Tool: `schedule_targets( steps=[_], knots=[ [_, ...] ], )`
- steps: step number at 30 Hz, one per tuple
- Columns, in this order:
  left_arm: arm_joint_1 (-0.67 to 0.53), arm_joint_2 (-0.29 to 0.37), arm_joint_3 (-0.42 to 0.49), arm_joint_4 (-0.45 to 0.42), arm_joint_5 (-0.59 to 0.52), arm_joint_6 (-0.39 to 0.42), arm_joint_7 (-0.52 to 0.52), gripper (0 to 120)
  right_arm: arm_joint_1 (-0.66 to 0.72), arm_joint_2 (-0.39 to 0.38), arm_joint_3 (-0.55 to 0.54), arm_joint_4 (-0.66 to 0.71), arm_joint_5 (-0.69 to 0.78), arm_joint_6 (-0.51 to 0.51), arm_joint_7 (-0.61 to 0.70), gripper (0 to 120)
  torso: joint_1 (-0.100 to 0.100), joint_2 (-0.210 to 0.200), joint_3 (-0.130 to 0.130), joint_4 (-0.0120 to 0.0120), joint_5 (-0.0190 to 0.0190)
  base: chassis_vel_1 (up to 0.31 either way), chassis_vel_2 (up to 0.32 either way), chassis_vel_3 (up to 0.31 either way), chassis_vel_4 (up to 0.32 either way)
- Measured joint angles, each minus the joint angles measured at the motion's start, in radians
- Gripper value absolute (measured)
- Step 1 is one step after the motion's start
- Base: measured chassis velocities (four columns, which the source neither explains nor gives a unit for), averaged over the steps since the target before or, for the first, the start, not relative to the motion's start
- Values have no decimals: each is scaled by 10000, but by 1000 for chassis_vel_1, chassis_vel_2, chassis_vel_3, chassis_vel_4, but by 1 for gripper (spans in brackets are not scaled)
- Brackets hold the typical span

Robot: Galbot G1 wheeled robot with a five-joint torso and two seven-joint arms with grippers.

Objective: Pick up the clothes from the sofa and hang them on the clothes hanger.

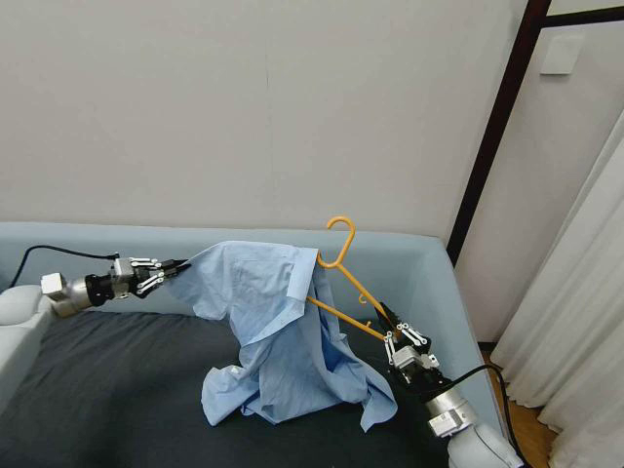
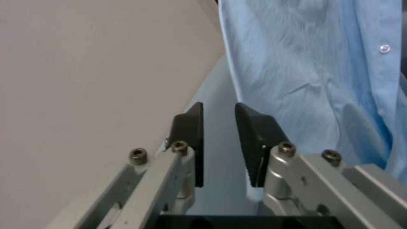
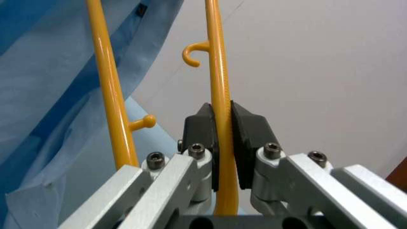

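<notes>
Plainly mid-hanging: finds the light blue shirt (image 1: 278, 331) draped over the left side of the orange hanger (image 1: 343, 255), lifted above the dark seat of the sofa (image 1: 97, 341) and trailing down to it at the hem. Reads as the dressing step, perhaps halfway, judging by one seated shoulder and the bare right side of the hanger running down to the right gripper (image 1: 398, 330) at the near right. Calls next, most likely, for taking hold of the loose collar or shoulder cloth and drawing it across that bare side without tugging the seated side off. Places the left gripper (image 1: 174, 265) at the left, tip just at the raised edge of the shirt. Shows, from its own wrist, fingers (image 2: 190, 138) set a narrow gap apart, pinching nothing, just beside the blue cloth rather than on it. Shows the pads (image 3: 245, 138) of the right gripper clamped tight on one orange rod, apparently bearing hanger and shirt unaided.
</notes>
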Motion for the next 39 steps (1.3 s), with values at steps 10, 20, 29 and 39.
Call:
schedule_targets(
  steps=[10, 20, 29, 39],
  knots=[
    [-1038, 893, 1093, -3191, -2582, 3076, -148, 64, 178, 60, -94, -138, -396, -4, -56, 6, -2, 1, -1, -8, 7, 0, 0, 0, 0],
    [-3430, -1404, 4730, -2741, -1503, 4089, -1081, 99, -80, -66, 151, -25, -848, 163, -55, 6, -1, 0, 2, -13, 1, 0, 0, 0, 0],
    [-5651, -2497, 6007, -2, -111, 5035, 1534, 98, 124, 252, 200, -266, -1324, 220, -76, 6, -1, 0, 1, -2, 8, 0, 0, 0, 0],
    [-6314, -3115, 6291, 844, 896, 5346, 2545, 79, 198, 418, 319, -414, -1871, 380, -17, 6, 0, 0, 0, -9, 4, 0, 0, 0, 0]
  ],
)
